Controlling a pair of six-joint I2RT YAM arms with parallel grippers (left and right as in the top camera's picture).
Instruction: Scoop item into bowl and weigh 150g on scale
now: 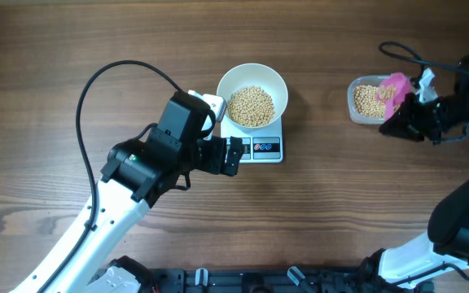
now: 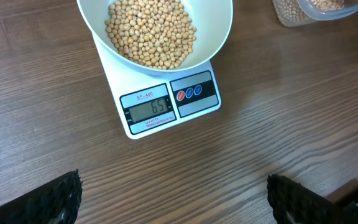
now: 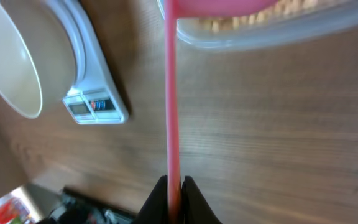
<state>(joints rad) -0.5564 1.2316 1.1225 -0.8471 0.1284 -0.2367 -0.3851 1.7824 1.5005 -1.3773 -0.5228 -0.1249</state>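
Hovering the left hand wide open beside the scale. Weighing beans in the bowl, sitting on the scale, mid-bench. Pinching the scoop tight in the right hand, holding it over the tub.

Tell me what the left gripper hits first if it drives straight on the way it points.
Most likely the display end of the scale, straight ahead of the open left gripper. Depth is unclear: it might touch the wooden table just short of it.
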